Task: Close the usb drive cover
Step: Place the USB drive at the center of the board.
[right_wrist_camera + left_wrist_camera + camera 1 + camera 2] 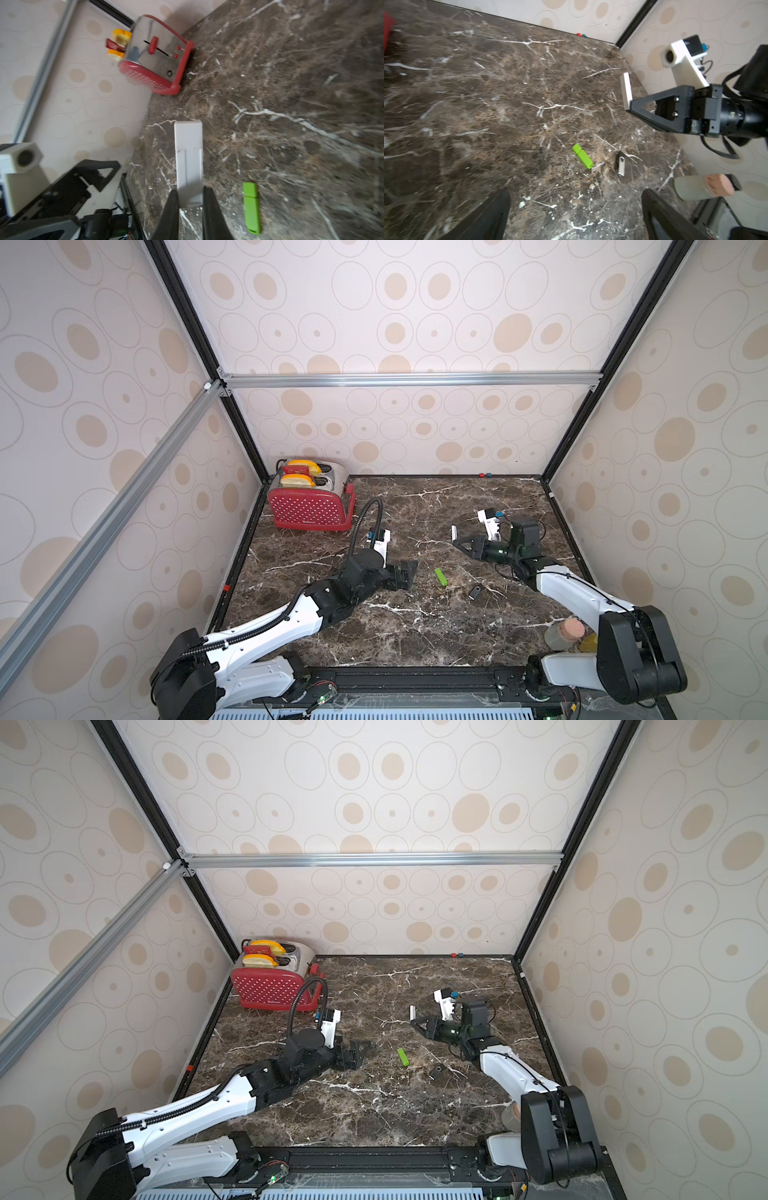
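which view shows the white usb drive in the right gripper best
The right wrist view: the white usb drive sits large, broad face showing, pinched by the right gripper. The left wrist view shows it nearly edge-on; both top views show only a small white sliver.

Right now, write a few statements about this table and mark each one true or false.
1. The right gripper is shut on a white drive. True.
2. The left gripper clamps the green drive. False: its jaws stand open and empty, and the green drive lies on the table.
3. Slices stick out of the red toaster. True.
4. The black-and-silver drive rests on top of the green drive. False: the two lie apart, side by side on the table.
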You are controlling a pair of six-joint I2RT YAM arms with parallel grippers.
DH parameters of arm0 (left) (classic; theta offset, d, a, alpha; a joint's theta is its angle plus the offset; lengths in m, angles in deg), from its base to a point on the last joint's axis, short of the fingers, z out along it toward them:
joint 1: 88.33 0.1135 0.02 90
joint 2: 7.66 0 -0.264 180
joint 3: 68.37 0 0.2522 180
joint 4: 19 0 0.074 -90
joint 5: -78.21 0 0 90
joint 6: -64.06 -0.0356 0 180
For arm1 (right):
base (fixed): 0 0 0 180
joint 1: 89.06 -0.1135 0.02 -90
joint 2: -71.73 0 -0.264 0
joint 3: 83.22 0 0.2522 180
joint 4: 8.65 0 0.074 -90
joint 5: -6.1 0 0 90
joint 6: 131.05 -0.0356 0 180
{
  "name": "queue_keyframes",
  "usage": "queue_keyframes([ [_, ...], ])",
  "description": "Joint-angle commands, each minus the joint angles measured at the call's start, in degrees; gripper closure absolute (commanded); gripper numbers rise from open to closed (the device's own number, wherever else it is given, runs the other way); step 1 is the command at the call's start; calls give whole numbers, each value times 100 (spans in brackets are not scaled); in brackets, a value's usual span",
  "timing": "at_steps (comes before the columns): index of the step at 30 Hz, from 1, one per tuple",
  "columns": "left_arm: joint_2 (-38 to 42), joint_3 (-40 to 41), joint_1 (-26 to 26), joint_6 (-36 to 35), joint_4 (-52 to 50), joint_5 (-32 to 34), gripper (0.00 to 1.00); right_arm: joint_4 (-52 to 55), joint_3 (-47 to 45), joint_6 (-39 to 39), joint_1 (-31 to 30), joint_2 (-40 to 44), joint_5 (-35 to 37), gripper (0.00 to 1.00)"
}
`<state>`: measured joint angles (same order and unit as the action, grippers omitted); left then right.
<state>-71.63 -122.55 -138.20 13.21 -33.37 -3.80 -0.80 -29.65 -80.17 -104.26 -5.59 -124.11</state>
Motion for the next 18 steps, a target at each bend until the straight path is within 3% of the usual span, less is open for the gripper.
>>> queue_keyframes([
  [1,84,-285,34,112,-531,955,1,1486,341,726,-101,-295,1313,100],
  [5,-32,-458,38,116,-865,1180,1,2362,741,975,-401,-723,2674,100],
  [10,-158,-557,38,62,-999,1178,1,2999,1140,1096,-761,-1099,3748,100],
  [18,-198,-547,38,31,-1055,1138,1,3156,1340,1082,-848,-1644,3966,100],
])
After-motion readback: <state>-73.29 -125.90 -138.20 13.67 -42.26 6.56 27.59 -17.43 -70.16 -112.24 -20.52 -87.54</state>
